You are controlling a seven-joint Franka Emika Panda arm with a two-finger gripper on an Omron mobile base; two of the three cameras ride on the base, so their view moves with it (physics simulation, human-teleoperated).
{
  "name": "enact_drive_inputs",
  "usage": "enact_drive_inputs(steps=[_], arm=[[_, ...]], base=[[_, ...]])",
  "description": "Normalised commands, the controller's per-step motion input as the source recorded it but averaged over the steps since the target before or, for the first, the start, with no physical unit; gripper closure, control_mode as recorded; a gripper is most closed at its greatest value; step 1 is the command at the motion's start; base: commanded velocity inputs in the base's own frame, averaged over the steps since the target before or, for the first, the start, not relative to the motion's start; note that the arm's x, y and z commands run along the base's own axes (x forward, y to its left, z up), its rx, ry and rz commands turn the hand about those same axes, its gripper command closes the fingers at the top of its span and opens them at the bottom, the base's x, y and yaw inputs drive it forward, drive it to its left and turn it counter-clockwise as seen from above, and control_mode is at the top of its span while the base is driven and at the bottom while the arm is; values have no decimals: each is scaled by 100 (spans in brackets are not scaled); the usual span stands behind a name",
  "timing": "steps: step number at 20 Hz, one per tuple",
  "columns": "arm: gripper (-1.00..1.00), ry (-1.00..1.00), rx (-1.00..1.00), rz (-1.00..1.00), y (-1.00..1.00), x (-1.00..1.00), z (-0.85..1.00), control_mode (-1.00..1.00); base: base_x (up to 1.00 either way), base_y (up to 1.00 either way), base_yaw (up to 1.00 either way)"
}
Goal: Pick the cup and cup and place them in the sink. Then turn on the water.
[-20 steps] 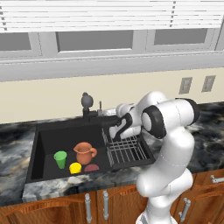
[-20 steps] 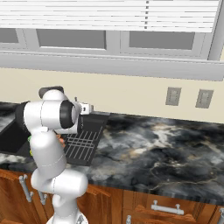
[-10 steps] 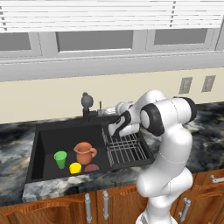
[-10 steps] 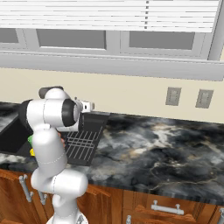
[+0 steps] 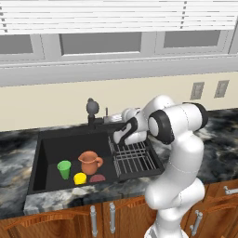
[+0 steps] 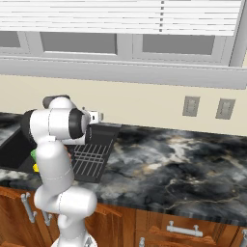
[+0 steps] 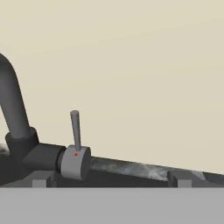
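The claw (image 7: 109, 181) stands wide and empty, just short of the faucet (image 5: 92, 111) and its upright lever (image 7: 76, 131); the green cup (image 5: 64, 168) and yellow cup (image 5: 80, 178) lie below in the sink (image 5: 49, 148)

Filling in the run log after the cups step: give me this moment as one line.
phase: faucet approach | green cup, yellow cup: in sink | gripper: open, empty, facing faucet lever | water: none seen

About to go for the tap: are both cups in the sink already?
Yes. The green cup and yellow cup sit on the sink floor beside the brown jug.
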Motion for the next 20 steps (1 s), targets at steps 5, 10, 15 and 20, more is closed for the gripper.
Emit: enact_drive_inputs(steps=[5, 10, 15, 20], arm=[[-100, -3, -1, 0, 10, 0, 0, -100], [-100, -2, 0, 0, 4, 0, 0, -100], [-100, 0, 0, 0, 0, 0, 0, -100], [-100, 0, 0, 0, 0, 0, 0, -100]], base=[[0, 0, 0], [0, 0, 0], [0, 0, 0], [0, 0, 0]])
